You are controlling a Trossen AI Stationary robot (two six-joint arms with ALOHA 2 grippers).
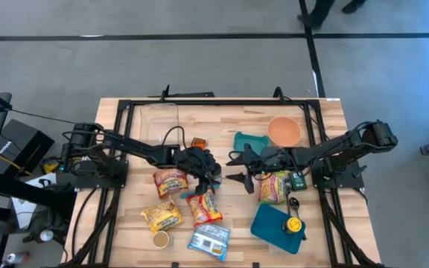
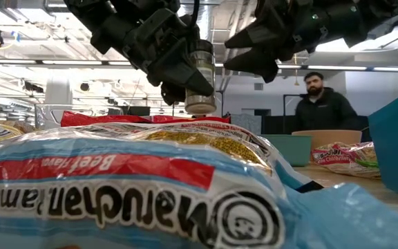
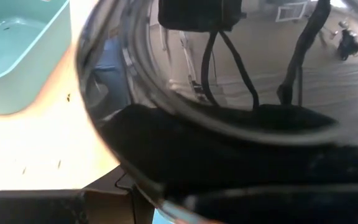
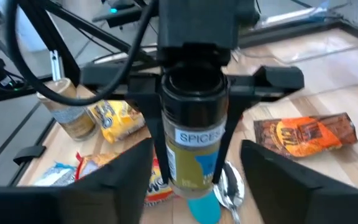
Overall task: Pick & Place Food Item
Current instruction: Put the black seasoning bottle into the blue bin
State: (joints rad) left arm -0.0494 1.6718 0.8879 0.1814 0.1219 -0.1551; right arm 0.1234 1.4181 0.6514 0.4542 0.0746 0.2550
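Two arms are seen over the wooden table [image 1: 125, 231], meeting near its centre. One spice jar [image 4: 194, 140], black-lidded with a "SPICES" label, is pinched upright between the fingers of the left gripper [image 4: 191, 146] and held clear of the tabletop; in the low view the jar [image 2: 200, 76] hangs above the packets. The right gripper [image 1: 238, 168] is found just beside the jar, its jaws spread wide on either side and touching nothing. Five flat food packets are counted on the left half: three ramen-type packs [image 1: 170, 181], [image 1: 161, 217], [image 1: 205, 208], one blue-white ramen pack [image 1: 209, 240] at the near edge, one orange candy wrapper [image 4: 303, 132]. One further noodle pack [image 1: 272, 186] lies under the right arm. Containers counted: one orange bowl [image 1: 284, 131], one teal bin [image 1: 249, 141], one blue tray [image 1: 275, 225], one clear tub [image 1: 159, 120]. One small tan-lidded jar [image 1: 160, 239] stands near the front edge. One spoon [image 4: 231, 190] is noted below the held jar. One person [image 2: 321, 104] is seen in the room behind.
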